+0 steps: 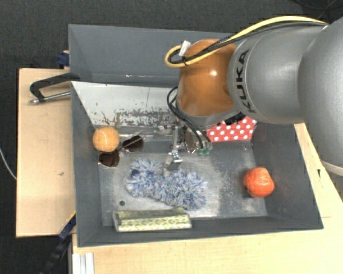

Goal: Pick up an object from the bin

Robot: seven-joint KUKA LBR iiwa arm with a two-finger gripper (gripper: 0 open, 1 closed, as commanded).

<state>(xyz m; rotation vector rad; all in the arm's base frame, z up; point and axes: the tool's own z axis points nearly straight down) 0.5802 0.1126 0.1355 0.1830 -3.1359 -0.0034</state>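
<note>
No object lifted yet: gripper (pixel 175 156) at frame centre, by upper edge of fluffy blue-white cloth (pixel 167 186); jaw opening cannot be told; grasp, lift remain.

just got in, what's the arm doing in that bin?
The KUKA arm's pincer hangs low in the grey metal bin, at the upper edge of a fluffy blue-and-white cloth; I see nothing held in it. Dark sunglasses and a tan ball lie view-left of it, a red polka-dot box and an orange ball view-right.
</note>
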